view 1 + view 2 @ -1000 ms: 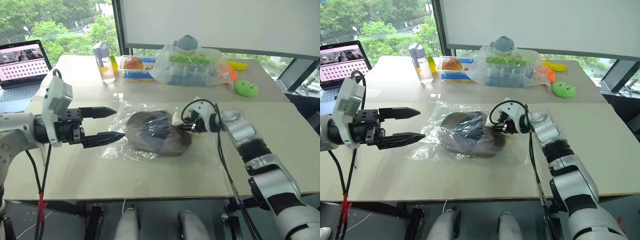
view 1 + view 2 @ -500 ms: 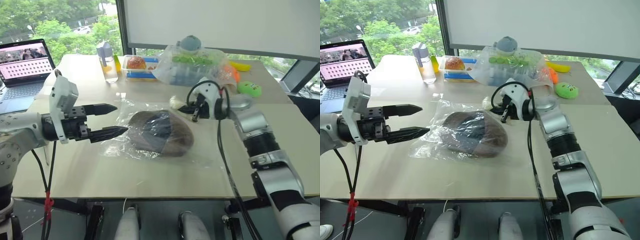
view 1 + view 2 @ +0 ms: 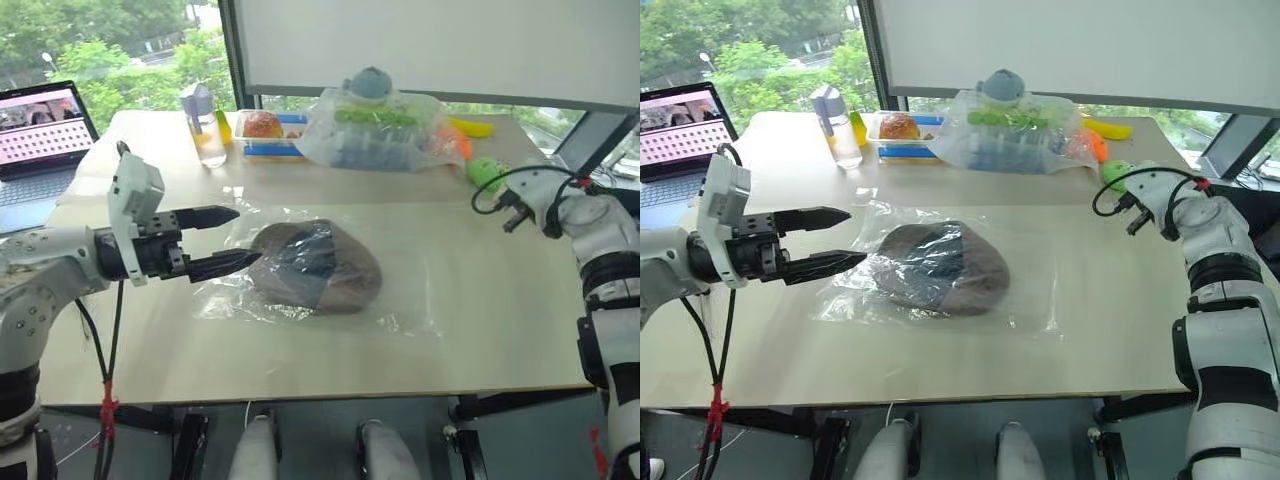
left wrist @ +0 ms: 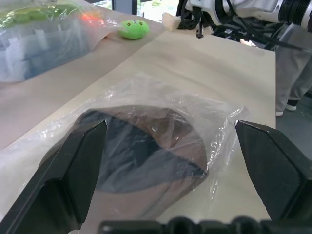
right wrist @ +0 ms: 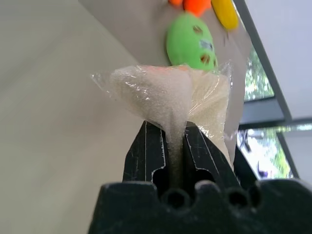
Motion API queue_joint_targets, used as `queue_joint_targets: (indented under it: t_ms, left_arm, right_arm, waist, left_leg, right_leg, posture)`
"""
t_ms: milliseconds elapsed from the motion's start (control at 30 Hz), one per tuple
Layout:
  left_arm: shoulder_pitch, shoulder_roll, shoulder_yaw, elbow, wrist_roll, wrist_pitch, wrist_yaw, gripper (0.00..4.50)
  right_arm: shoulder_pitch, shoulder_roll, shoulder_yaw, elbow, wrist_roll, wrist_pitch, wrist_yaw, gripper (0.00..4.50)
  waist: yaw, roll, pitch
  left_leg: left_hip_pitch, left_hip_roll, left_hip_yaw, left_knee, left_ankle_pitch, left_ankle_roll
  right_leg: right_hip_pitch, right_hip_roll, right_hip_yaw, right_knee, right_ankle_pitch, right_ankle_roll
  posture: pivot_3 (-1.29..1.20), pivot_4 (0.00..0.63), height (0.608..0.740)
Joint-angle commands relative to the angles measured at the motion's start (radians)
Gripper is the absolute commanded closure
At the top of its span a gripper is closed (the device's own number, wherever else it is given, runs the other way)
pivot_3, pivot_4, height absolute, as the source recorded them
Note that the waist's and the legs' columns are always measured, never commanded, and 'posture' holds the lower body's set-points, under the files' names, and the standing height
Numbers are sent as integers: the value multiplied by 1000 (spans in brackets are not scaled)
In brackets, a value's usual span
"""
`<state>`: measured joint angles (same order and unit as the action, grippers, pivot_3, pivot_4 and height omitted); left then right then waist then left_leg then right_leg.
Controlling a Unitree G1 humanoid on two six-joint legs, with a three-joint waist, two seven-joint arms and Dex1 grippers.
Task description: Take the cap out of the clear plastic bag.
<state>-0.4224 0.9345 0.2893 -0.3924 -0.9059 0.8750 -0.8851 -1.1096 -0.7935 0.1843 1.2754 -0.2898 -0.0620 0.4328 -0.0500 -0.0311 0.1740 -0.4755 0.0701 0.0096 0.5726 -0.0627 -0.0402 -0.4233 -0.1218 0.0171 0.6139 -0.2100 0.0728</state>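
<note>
Left end effector (image 3: 225, 240) hangs over the desk's (image 3: 480, 310) left part in the head views, fingers spread wide, tips at the left edge of the bag (image 3: 400, 290). Inside it the cap (image 3: 315, 265) lies mid-desk. Right end effector (image 3: 1130, 205) sits near the desk's right edge, beside a green toy (image 3: 485, 170).

From the left wrist, both fingers (image 4: 73, 165) frame the cap (image 4: 146, 146) in the bag (image 4: 219, 122).

From the right wrist, the fingers (image 5: 146, 156) pinch a white pouch (image 5: 161, 92), probably plastic-wrapped.
</note>
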Motion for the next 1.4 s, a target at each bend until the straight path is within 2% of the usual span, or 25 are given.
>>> queue_joint_targets:
  t_ms: [33, 333, 400, 433, 533, 567, 767, 867, 933, 1000, 1067, 1133, 1167, 1233, 1400]
  left_arm:
    - [0, -3, 7, -31, 8, -25, 10, 0]
    - [0, -18, -14, -34, -1, -15, 24, 0]
    - [-5, -21, -23, -33, -16, -7, 7, 0]
    - [-6, -21, -26, -34, -23, -6, -2, 0]
    - [-8, -18, -33, -27, -16, -14, -16, 0]
    - [-9, -18, -34, -23, -11, -16, -18, 0]
    - [-30, -30, -50, 7, 12, -30, -18, 0]
    - [-21, -30, 5, -9, -76, 20, -13, 0]
    - [-2, -20, 29, -23, -111, 35, -21, 0]
    - [27, -11, 35, -18, -104, 36, -19, 0]
    - [46, -6, 25, -10, -84, 31, -18, 0]
    - [49, -5, 7, -5, -69, 27, -18, 0]
    - [41, -9, -3, -2, -72, 27, -23, 0]
    - [22, -7, -19, 16, -63, 21, -36, 0]
    - [-11, 7, -52, 70, -8, -2, -68, 0]
  right_arm:
    - [25, -33, -37, 31, 6, -1, -76, 4454]
    - [87, -88, -75, 56, 12, 55, -102, 4454]
    - [86, -82, -105, 51, 40, 58, -71, 3558]
    - [84, -81, -113, 48, 45, 58, -63, 3439]
    - [69, -83, -146, 32, 75, 57, -22, 2291]
    - [64, -85, -152, 26, 78, 56, -14, 2092]
    - [20, -110, -172, -31, 100, 71, 93, 37]
    - [18, -110, -184, -256, 218, 241, 482, 37]
    - [91, -116, -183, -485, 312, 356, 669, 37]
    - [222, -135, -165, -948, 516, 618, 813, 37]
    - [283, -123, -139, -1258, 639, 804, 845, 37]
    - [305, -93, -105, -1405, 668, 854, 826, 37]
    - [307, -46, -64, -1472, 675, 869, 799, 37]
    - [319, 25, 25, -1563, 665, 882, 759, 37]
    - [351, 113, 150, -1626, 627, 871, 694, 37]
  waist:
    - [1, 0, 0]
    - [5, 1, 1]
    - [3, 1, 1]
    - [1, 1, 1]
    - [-2, 1, 1]
    - [-2, 1, 1]
    - [-1, 2, 1]
    - [-2, 2, 1]
    - [-3, 3, 1]
    - [5, 3, 1]
    - [9, 3, 1]
    - [12, 3, 1]
    - [17, 3, 1]
    - [25, 2, 1]
    - [48, 1, 0]
  left_leg:
    - [0, 0, 0, 0, 0, 0]
    - [0, -1, 0, 2, 0, 0]
    - [0, -1, 0, 2, 0, 0]
    - [0, -1, 0, 3, 0, 0]
    - [1, -1, 0, 2, 0, 0]
    - [1, -1, 0, 3, 0, 0]
    - [1, -1, 0, 3, 0, 0]
    - [1, -1, 0, 3, 0, 0]
    - [1, -1, 0, 3, 0, 1]
    - [1, 0, -1, 2, 0, 1]
    - [2, 0, -1, 2, 0, 1]
    - [2, 0, -2, 2, 0, 0]
    - [3, 0, -3, 2, 0, 0]
    - [5, 1, -3, 2, 0, 0]
    - [6, 0, -1, 4, -1, -1]
  right_leg:
    - [0, 0, 0, 0, 0, 0]
    - [1, 0, 1, 0, 1, 1]
    - [2, 0, 1, -1, 1, 2]
    - [1, 0, 1, -1, 1, 2]
    - [1, 0, 2, 0, 1, 2]
    - [1, 0, 2, 0, 1, 2]
    - [1, 0, 2, 0, 1, 2]
    - [1, 0, 2, 0, 1, 2]
    - [1, 0, 2, 1, 1, 2]
    - [0, 1, 2, 3, 0, 1]
    - [0, 1, 2, 9, 0, 0]
    - [-3, 1, 2, 16, -5, 1]
    - [-3, 1, 1, 16, -9, -3]
    - [-1, 1, -1, 16, -9, -4]
    - [-1, -1, -2, 11, -9, -5]
  posture:
    - [0, 150, 740]
    - [0, 150, 740]
    - [0, 150, 740]
    - [0, 150, 740]
    - [0, 150, 740]
    - [0, 150, 740]
    - [0, 150, 740]
    - [0, 150, 740]
    - [0, 150, 740]
    - [0, 150, 740]
    - [0, 150, 740]
    - [0, 150, 740]
    - [0, 150, 740]
    - [0, 150, 740]
    - [0, 150, 740]
